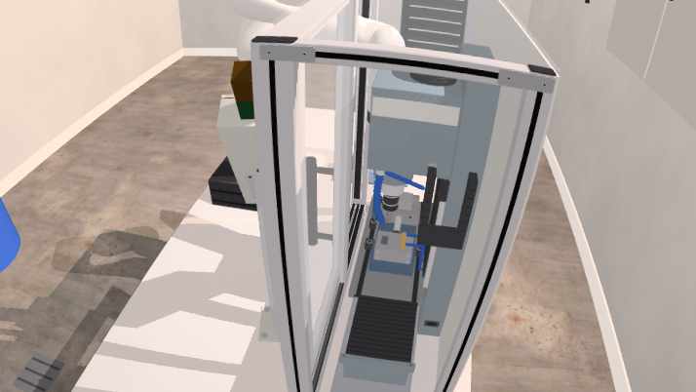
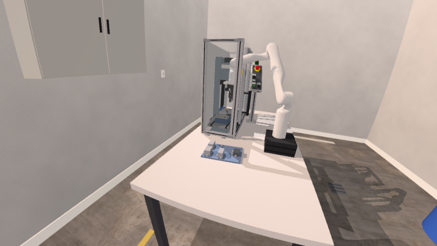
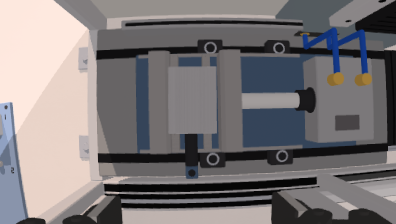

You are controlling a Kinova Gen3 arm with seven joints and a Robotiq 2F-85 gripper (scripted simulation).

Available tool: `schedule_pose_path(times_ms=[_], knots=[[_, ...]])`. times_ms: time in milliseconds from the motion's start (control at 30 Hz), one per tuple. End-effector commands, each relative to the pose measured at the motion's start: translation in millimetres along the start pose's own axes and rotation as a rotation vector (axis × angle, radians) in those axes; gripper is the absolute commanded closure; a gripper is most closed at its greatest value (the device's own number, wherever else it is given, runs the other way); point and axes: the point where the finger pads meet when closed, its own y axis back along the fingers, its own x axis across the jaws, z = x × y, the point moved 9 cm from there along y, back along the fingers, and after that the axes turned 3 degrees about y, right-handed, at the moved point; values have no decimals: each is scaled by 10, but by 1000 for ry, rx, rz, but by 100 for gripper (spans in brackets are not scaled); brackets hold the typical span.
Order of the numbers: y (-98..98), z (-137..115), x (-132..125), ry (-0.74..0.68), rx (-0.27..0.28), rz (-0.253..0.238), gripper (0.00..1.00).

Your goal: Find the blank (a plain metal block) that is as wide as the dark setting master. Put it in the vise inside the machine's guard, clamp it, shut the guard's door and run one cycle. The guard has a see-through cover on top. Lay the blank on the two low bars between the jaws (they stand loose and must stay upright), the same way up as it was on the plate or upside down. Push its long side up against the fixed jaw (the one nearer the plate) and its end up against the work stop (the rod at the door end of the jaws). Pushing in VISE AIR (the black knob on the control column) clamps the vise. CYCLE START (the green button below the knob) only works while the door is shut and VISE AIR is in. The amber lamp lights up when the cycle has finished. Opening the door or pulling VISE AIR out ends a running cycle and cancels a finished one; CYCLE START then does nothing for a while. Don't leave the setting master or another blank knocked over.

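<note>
In the wrist view I look straight down on the vise. A plain grey blank (image 3: 192, 100) lies between the fixed jaw (image 3: 159, 102) and the moving jaw (image 3: 230, 100). Its long side is against the fixed jaw. Its near end meets the dark work stop rod (image 3: 191, 156). The low bars' ends show past it. My gripper (image 3: 197, 219) is open and empty, well above the vise, with only its fingertips showing at the bottom edge. The blue plate (image 2: 229, 158) (image 3: 11, 165) holds three grey blocks, including a blank (image 2: 209, 149).
The guard (image 1: 405, 63) (image 2: 204, 89) stands on the white table (image 2: 214, 190), and my arm (image 2: 276, 76) reaches into its open door side. The door handle (image 1: 312, 200) shows on the see-through panel. The control column (image 2: 256, 78) stands beside the guard. The air cylinder (image 3: 340, 100) (image 1: 390, 246) sits behind the moving jaw.
</note>
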Motion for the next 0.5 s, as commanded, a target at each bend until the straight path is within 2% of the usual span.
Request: schedule_pose_path(times_ms=[0, 367, 467], knots=[[10, 326, -6, 0, 4, 1, 0], [10, 326, -6, 0, 4, 1, 0], [9, 626, -14, 0, 4, 1, 0]])
